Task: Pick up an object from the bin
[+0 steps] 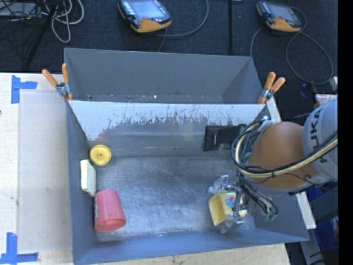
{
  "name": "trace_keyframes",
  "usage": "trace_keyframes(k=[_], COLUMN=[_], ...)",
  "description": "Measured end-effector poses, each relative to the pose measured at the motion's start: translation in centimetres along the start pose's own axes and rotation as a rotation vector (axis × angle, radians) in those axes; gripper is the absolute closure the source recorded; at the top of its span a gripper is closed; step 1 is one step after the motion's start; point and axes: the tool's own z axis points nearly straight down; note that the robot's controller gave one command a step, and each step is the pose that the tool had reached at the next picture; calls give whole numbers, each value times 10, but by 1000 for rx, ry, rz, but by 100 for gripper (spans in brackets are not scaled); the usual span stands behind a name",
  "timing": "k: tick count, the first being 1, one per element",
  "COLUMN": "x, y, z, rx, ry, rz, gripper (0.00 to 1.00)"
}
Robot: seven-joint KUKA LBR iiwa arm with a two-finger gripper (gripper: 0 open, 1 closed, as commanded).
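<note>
Dark floor behind, pale boards at the sides, and in the middle the grey metal bin [165, 175], its floor mostly bare. The arm comes in from the right, orange cover and looped cables over the bin's right side. The gripper [230, 202] is low in the near right corner, right against a flat yellow piece [215, 210] that stands tilted on the bin floor. Whether the gripper is open or closed on it, I cannot tell, because the metal parts and wires crowd the view there. On the far right slope, just beside the cables, lies a black boxy thing [218, 137]. Well apart on the left side is a small group: a round yellow disc [100, 155], a pale cream block [87, 176] just near of it, and a pink cup [108, 210] on its side, touching the block's near end.
</note>
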Motion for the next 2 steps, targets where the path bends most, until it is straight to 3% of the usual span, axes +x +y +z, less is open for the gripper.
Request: trace_keyframes(k=[1,2], x=[1,0], y=[0,0], z=[-20,-39], rx=[-1,0], ry=[11,8], rz=[0,0], gripper=[100,100])
